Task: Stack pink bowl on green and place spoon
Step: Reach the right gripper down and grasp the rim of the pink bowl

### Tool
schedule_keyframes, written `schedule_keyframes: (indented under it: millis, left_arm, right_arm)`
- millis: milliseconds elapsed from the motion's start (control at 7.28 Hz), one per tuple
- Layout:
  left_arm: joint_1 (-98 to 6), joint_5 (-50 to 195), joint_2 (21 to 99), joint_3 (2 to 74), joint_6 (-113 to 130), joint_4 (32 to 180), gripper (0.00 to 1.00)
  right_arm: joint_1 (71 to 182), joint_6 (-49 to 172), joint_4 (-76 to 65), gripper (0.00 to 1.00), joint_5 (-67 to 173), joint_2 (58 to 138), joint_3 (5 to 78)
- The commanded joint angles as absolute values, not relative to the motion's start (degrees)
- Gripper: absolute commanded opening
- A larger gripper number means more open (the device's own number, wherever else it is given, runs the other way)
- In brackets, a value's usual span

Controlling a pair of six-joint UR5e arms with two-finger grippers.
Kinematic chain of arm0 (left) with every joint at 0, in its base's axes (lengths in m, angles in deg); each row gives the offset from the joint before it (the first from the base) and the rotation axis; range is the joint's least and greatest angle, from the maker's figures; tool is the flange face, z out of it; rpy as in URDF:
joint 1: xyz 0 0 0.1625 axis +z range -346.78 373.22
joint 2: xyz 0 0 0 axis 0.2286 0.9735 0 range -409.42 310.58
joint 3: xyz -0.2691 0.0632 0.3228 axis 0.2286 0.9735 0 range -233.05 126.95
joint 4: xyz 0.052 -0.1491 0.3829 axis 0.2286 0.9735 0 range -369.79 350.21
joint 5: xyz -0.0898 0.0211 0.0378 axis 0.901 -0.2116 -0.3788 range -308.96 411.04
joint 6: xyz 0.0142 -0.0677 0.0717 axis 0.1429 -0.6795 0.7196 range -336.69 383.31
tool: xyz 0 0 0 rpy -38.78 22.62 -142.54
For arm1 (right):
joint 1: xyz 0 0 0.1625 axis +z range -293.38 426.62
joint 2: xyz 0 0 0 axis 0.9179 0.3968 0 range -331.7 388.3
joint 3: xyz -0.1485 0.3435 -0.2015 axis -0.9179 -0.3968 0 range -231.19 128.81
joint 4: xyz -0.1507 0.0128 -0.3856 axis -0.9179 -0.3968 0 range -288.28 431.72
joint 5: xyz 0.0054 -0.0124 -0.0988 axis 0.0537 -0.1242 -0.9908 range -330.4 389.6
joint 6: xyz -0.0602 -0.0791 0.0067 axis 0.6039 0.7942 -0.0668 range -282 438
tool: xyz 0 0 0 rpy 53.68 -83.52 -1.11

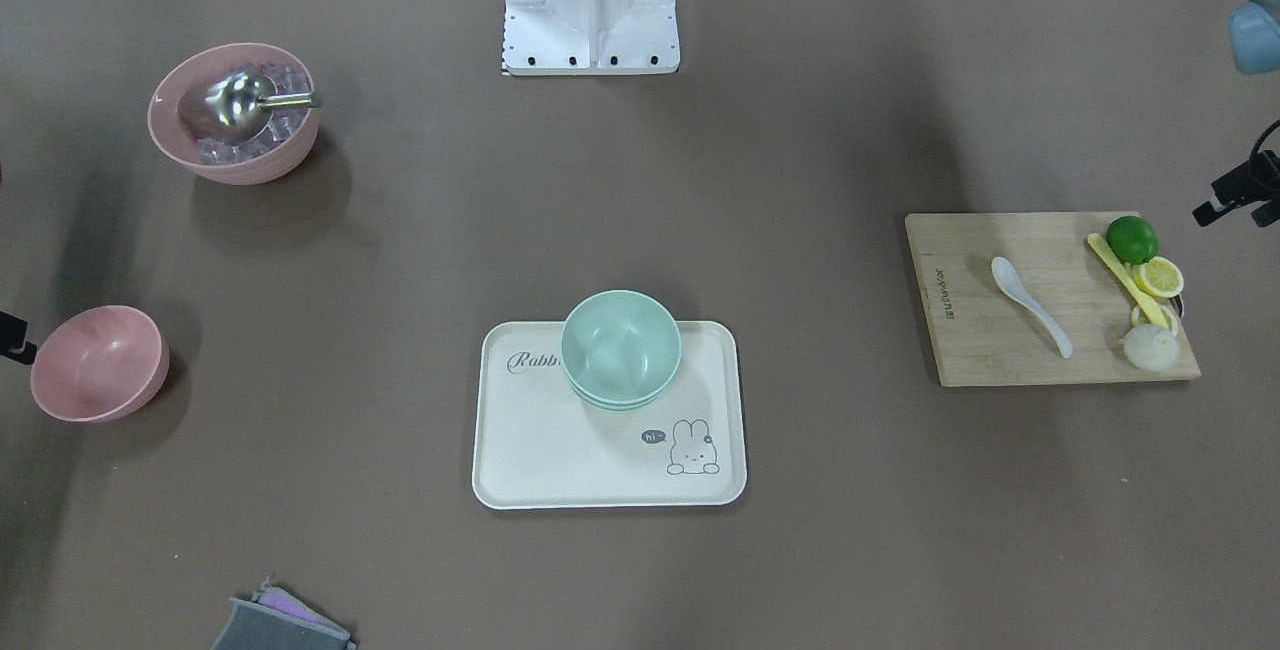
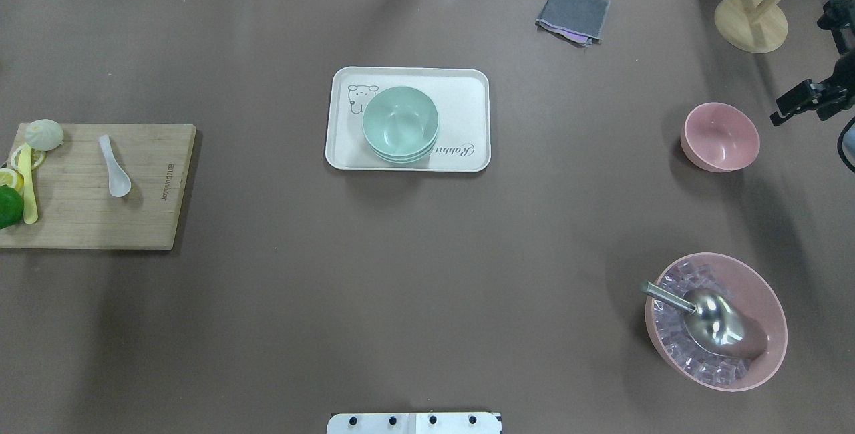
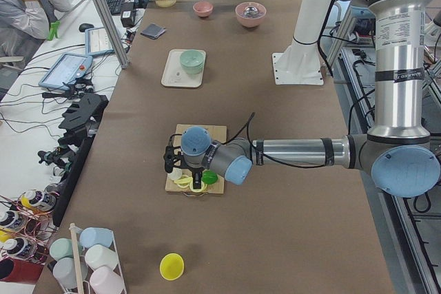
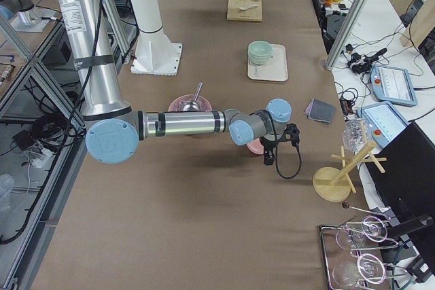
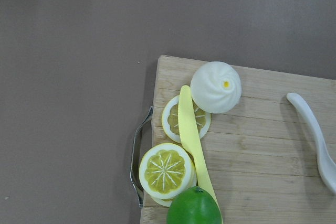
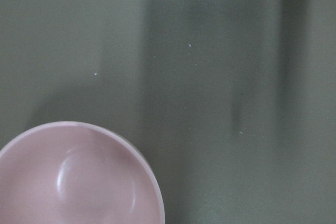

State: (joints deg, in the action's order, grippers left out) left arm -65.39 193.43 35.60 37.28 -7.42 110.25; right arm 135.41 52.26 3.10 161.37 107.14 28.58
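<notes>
The empty pink round bowl [image 2: 720, 137] stands upright on the bare brown tabletop [image 2: 427, 274], well apart from the cream rabbit-print tray [image 2: 471, 97] in the middle. On that tray sits the mint-green bowl [image 2: 401, 123], which looks to be the top of a small nested stack. The white soup spoon [image 2: 115, 167] lies flat on the bamboo cutting board [image 2: 150, 220] at the far left end.

The right tool [image 4: 269, 157] hangs close by the pink bowl, on the side away from the tray. Its wrist view catches only part of the rim, and its jaws stand wide open with nothing in them. The left tool [image 3: 196, 178] hovers over the fruit end of the board, above the lime [image 5: 193, 207] and lemon slices [image 5: 165, 169]. Its jaws are wide open too.

To my eye the pink bowl is light, stiff and smooth-walled, likely to slide if nudged. I would pinch the rim, one finger inside and one outside. The spoon looks thin, glossy and perhaps brittle, so I would take it across the handle, near its middle.

A larger pink bowl of ice cubes [image 2: 716, 322] holds a steel scoop [image 2: 715, 317]; that is not the one to stack.
</notes>
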Motion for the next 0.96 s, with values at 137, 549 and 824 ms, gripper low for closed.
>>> schedule_keyframes:
  millis: [137, 549, 824]
  left_arm:
    - [-65.2, 194.4, 35.6, 37.7, -8.0, 110.3, 0.98]
    - [-64.8, 194.4, 35.7, 37.7, -8.5, 110.2, 0.98]
    - [-63.6, 194.3, 37.0, 38.4, -14.4, 110.0, 0.98]
  right_arm:
    - [131.9, 49.9, 5.4, 0.86, 159.0, 107.0, 26.1]
    - [131.5, 49.8, 5.3, 0.0, 159.5, 105.6, 26.1]
    - [131.6, 46.7, 5.1, 0.0, 160.2, 104.5, 27.3]
